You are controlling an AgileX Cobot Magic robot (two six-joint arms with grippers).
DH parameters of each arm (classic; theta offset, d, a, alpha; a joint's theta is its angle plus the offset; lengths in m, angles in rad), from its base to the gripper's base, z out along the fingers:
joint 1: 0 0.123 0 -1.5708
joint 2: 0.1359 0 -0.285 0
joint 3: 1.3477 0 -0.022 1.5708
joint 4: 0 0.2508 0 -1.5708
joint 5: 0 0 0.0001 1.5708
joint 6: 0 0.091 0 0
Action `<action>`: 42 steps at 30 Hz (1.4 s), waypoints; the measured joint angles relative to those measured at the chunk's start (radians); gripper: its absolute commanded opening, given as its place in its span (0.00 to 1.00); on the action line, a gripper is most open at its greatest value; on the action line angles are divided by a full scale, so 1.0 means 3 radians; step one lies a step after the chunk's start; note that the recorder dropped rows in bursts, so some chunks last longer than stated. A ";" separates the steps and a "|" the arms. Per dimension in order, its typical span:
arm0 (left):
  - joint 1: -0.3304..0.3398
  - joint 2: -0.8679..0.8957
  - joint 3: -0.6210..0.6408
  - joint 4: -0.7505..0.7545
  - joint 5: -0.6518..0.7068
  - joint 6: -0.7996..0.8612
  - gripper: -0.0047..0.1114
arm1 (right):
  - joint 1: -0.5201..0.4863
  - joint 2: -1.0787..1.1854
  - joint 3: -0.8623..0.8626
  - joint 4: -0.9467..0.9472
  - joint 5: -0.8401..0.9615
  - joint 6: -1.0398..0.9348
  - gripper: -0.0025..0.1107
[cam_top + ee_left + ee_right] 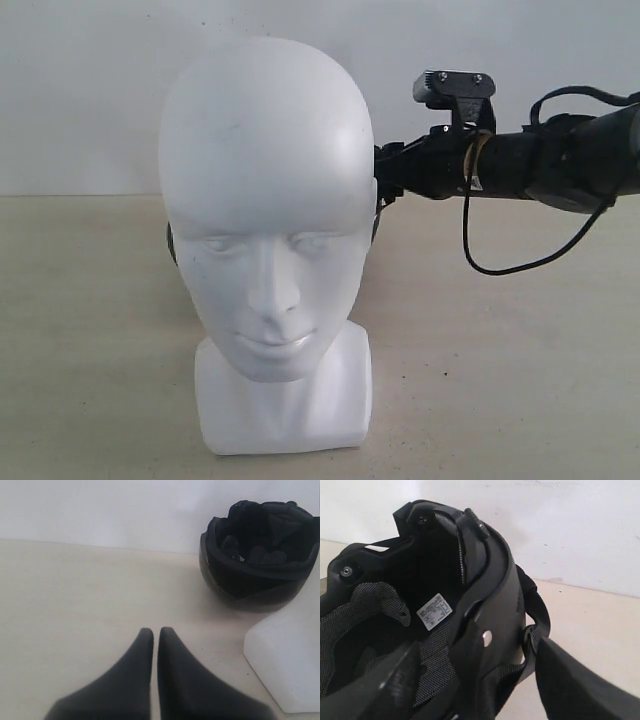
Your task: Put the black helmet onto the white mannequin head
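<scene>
Facing the exterior camera, the white mannequin head is seen upright on a pale table before a plain white wall, its crown bare. The black helmet is placed just behind the head, close to the squared neck base, with its padded opening turned up and outward. From the front it is almost wholly hidden, and only thin dark slivers are shown at either side of the head at eye level.

The right arm, trailed by a looping black cable, is extended level with the head's temple and is passed behind it. The right gripper is set astride the helmet's rim, one finger laid inside against the mesh lining and the other outside the shell beside a black strap. Whether the rim is actually clamped cannot be told from the pictures. A white label is shown inside the shell.

The left gripper is held low over the table, well apart from the neck base. Its jaws are drawn almost together, only a hairline gap is left, and nothing is held between them.
</scene>
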 measured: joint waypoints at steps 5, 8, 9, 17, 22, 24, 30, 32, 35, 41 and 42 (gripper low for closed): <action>0.0000 0.0000 0.0000 0.0000 0.0000 0.0000 0.08 | 0.0008 0.0097 -0.0102 0.0000 0.0060 0.0035 0.30; 0.0000 0.0000 0.0000 0.0000 0.0000 0.0000 0.08 | 0.0031 0.0103 -0.0109 -0.0064 0.0065 0.0096 0.17; 0.0000 0.0000 0.0000 0.0000 0.0000 0.0000 0.08 | 0.0029 0.0103 -0.0117 -0.0085 0.0065 0.0102 0.13; 0.0000 0.0000 0.0000 0.0000 0.0000 0.0000 0.08 | 0.0029 0.0103 -0.0123 -0.0223 0.0111 0.0271 0.02; 0.0000 0.0000 0.0000 0.0000 0.0000 0.0000 0.08 | 0.0029 0.0079 -0.0123 -0.0344 0.0296 0.0372 0.02; 0.0000 0.0000 0.0000 0.0000 0.0000 0.0000 0.08 | 0.0035 0.0055 -0.0123 -0.0399 0.0422 0.0420 0.02; 0.0000 0.0000 0.0000 0.0000 0.0000 0.0000 0.08 | 0.0042 -0.0092 -0.0123 -0.0437 0.0925 0.0434 0.02; 0.0000 0.0000 0.0000 0.0000 0.0000 0.0000 0.08 | 0.0042 -0.0138 -0.0123 -0.0443 0.1038 0.0404 0.02; 0.0000 0.0000 0.0000 0.0000 0.0000 0.0000 0.08 | 0.0042 -0.0202 -0.0123 -0.0450 0.1140 0.0331 0.02; 0.0000 0.0000 0.0000 0.0000 0.0000 0.0000 0.08 | 0.0042 -0.0301 -0.0092 -0.0450 0.1358 0.0239 0.02; 0.0000 0.0000 0.0000 0.0000 0.0000 0.0000 0.08 | 0.0042 -0.0367 0.0002 -0.0450 0.1455 0.0142 0.02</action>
